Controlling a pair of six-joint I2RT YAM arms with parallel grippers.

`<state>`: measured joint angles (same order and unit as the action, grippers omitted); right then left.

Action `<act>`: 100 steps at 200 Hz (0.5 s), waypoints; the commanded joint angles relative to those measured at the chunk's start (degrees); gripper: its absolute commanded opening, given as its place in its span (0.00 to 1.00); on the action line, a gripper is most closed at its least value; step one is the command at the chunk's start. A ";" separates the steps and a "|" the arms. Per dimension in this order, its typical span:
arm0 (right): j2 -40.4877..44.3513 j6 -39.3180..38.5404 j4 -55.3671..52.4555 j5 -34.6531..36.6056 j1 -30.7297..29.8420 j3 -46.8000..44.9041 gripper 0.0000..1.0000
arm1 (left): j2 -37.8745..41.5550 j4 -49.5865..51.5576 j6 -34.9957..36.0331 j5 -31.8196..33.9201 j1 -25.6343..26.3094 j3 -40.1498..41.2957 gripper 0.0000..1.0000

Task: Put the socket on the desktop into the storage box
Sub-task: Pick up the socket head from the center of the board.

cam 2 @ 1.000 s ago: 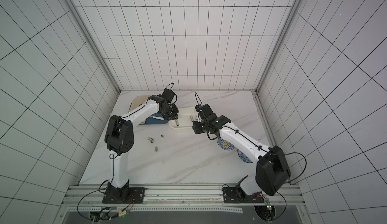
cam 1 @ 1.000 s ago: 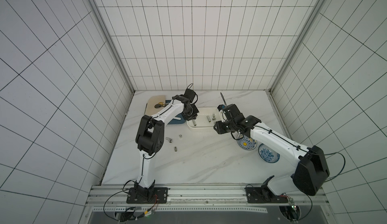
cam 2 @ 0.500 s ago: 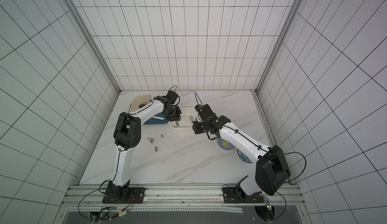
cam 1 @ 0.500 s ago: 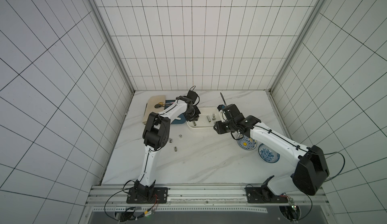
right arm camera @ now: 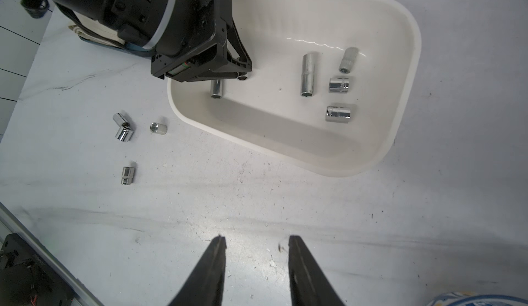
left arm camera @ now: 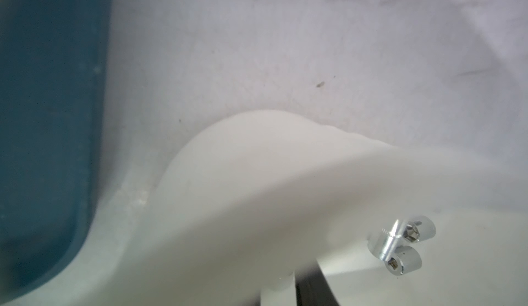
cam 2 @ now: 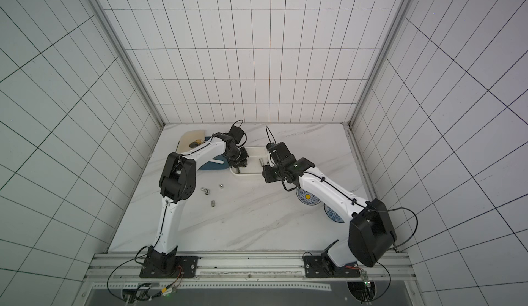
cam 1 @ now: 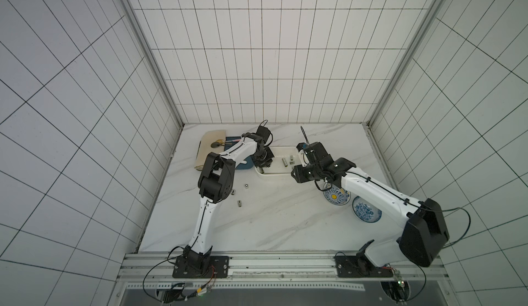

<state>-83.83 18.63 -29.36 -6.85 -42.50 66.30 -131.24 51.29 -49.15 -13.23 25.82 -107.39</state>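
Left pincer (right arm camera: 228,76) hangs over socket (right arm camera: 216,89) inside storage box (right arm camera: 413,33).

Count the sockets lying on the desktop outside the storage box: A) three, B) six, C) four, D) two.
C: on the desktop outside the storage box, the right wrist view shows a touching pair of sockets, an open-ended socket beside it and a short socket apart, four in all.
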 commanded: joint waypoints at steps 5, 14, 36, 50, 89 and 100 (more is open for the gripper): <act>-0.02 0.57 0.66 0.11 -0.25 -0.71 0.40 | -0.20 -0.53 0.56 0.39 0.09 -1.82 0.38; 0.07 0.61 0.71 0.09 -0.22 -0.78 0.40 | 0.14 -0.43 0.97 0.75 0.25 -1.92 0.47; 0.47 0.79 0.88 0.35 -0.17 -1.05 0.40 | 1.18 0.38 2.34 2.05 0.84 -2.81 0.49; 0.69 0.79 0.93 0.35 -0.23 -1.16 0.40 | 2.05 0.40 2.58 2.24 1.03 -2.75 0.49; 1.15 0.97 0.83 0.35 -0.22 -1.35 0.40 | 4.32 0.75 3.13 2.51 1.20 -2.22 0.49; 1.38 0.92 0.72 0.42 -0.30 -1.35 0.41 | 5.16 0.76 3.43 2.51 1.24 -1.86 0.49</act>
<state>-83.83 19.03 -28.93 -6.83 -42.50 66.22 -129.97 51.72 -47.13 -11.77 26.83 -108.77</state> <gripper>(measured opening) 0.403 0.494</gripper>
